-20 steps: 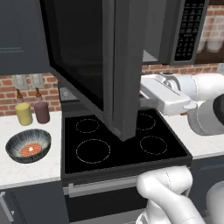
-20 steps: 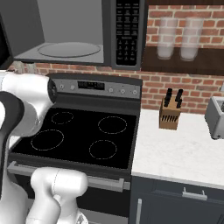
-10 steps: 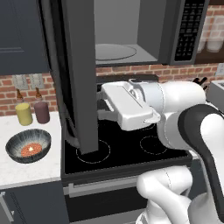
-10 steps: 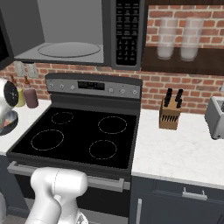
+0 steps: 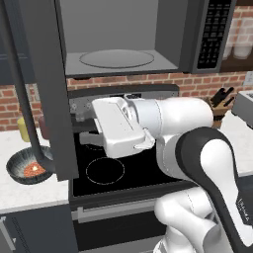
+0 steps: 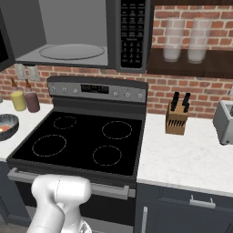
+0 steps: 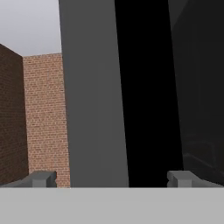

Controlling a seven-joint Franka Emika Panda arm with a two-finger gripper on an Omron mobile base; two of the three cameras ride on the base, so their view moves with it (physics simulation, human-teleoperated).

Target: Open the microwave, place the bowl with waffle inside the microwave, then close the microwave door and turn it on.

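- Nearest, in the hand view, the gripper (image 7: 111, 178) shows two small grey fingertips (image 7: 41, 178) at the bottom edge, far apart, with nothing between them.
- Straight ahead of them stands the microwave door (image 7: 94, 92), seen nearly edge-on: a smooth matte grey vertical band, with glossy black glass filling the right of the frame. Rough red brick wall (image 7: 43, 118) shows to its left.
- In the left base view, the white, rounded, glossy arm (image 5: 163, 123) crosses the middle of the frame, its blocky hand just right of the door's lower edge.
- The door (image 5: 42, 84) hangs wide open down the left of that frame, with its long curved dark bar handle (image 5: 22, 99) on the far left side.
- Lower left, on the pale speckled counter (image 5: 20, 190), sits the bowl (image 5: 27, 170), round, dark and streaked, partly hidden behind the handle. The waffle (image 5: 33, 169) lies inside it, orange-red and gridded.
- A flat black glass stove top (image 6: 82, 141) with thin white burner rings fills the lower centre of the right base view; bare counter lies to its right.
- Above, the microwave (image 6: 77, 32) is open: a light grey, boxy cavity with a round glass turntable (image 6: 72, 51) and clear room over it. A black keypad strip (image 6: 132, 32) runs down its right edge.
- Farther right stands a wooden knife block (image 6: 176, 119).
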